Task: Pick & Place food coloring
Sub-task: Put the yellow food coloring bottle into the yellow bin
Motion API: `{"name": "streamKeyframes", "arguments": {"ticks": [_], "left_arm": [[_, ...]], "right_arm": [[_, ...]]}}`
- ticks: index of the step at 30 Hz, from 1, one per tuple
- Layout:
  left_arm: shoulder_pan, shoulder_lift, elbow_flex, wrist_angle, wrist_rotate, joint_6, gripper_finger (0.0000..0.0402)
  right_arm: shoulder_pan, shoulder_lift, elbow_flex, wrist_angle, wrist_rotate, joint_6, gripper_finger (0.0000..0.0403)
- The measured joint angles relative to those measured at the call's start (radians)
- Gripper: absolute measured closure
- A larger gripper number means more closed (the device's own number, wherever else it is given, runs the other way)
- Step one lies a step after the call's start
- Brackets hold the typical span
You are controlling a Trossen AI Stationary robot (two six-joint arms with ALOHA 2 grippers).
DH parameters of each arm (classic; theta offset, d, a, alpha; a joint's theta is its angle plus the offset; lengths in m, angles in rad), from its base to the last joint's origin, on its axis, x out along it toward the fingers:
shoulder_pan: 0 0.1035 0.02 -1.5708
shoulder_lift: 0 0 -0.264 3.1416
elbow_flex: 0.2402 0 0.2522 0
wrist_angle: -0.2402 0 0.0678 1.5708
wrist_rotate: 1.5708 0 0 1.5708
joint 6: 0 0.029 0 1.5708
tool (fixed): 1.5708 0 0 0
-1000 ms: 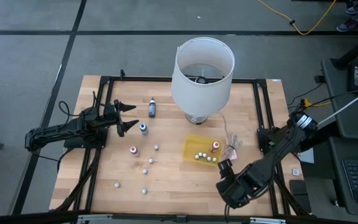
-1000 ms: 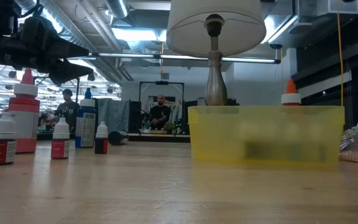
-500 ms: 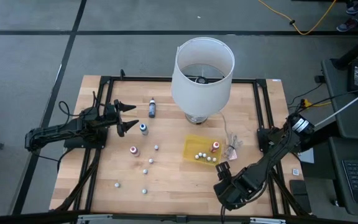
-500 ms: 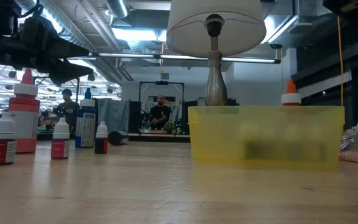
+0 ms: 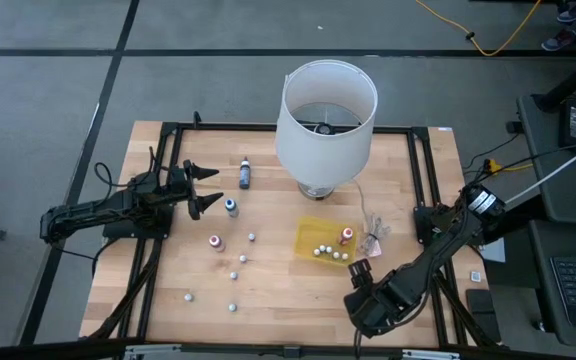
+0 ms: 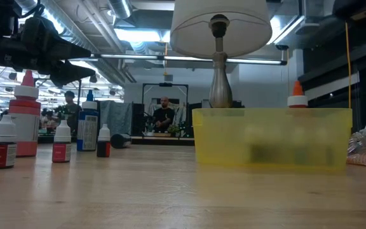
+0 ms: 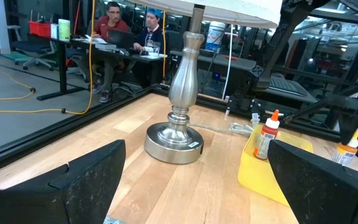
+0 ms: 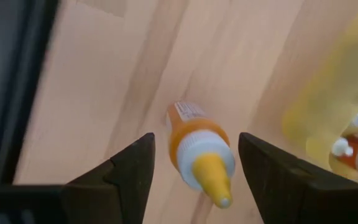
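Observation:
Food coloring bottles are on the wooden table: a dark one (image 5: 245, 173) on its side, a blue-topped one (image 5: 231, 207), a red one (image 5: 216, 242) and several tiny whitish ones (image 5: 243, 259). More stand in the yellow tray (image 5: 308, 232), among them an orange-topped one (image 5: 346, 236). My right gripper (image 5: 360, 270) points down near the tray's near right corner. It is open (image 8: 196, 138), with a finger on either side of an orange bottle with a yellow tip (image 8: 199, 158), and a gap shows on both sides. My left gripper (image 5: 206, 188) waits open at the left, above the table.
A lamp with a white shade (image 5: 326, 110) stands on its metal base (image 7: 173, 140) at the far middle of the table. The lamp's bundled clear cord (image 5: 373, 238) lies right of the tray. Black frame rails (image 5: 430, 190) run along the table's edges. People sit beyond the table.
My right gripper has come down a little toward the table, staying open over the orange bottle. Nothing on the table has moved.

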Motion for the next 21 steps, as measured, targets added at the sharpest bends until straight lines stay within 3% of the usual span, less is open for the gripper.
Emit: {"name": "streamKeyframes", "arguments": {"ticks": [13, 21], "left_arm": [[0.000, 0.000, 0.000, 0.000, 0.000, 0.000, 0.0013], [0.000, 0.000, 0.000, 0.000, 0.000, 0.000, 0.0013]], "right_arm": [[0.000, 0.000, -0.002, -0.011, 0.001, 0.022, 0.0203], [0.000, -0.003, -0.002, -0.022, 0.000, 0.071, 0.0267]]}}
